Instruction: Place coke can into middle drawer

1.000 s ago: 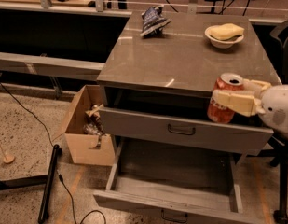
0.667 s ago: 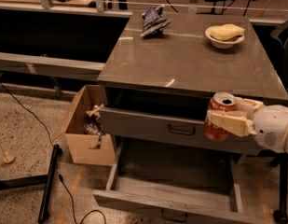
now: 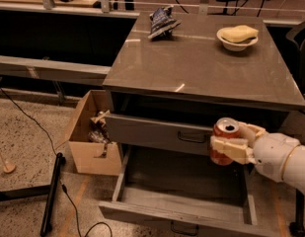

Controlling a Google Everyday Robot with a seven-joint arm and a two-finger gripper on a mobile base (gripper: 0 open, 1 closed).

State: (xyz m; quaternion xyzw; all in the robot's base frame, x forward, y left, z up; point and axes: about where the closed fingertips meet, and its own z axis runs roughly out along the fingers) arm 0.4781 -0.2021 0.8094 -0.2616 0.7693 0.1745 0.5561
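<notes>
the red coke can [image 3: 226,130] with a silver top is upright in the air, clasped by the gripper [image 3: 231,144] at the right, above the right rear of the middle drawer [image 3: 176,180]. that wide grey drawer is pulled out, its floor bare.

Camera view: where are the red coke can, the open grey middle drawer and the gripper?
Red cylindrical coke can [image 3: 221,134]: camera view, upper red wall.
Open grey middle drawer [image 3: 181,179]: camera view, bare floor.
Cream gripper [image 3: 230,143]: camera view, between fingers shut on can.
</notes>
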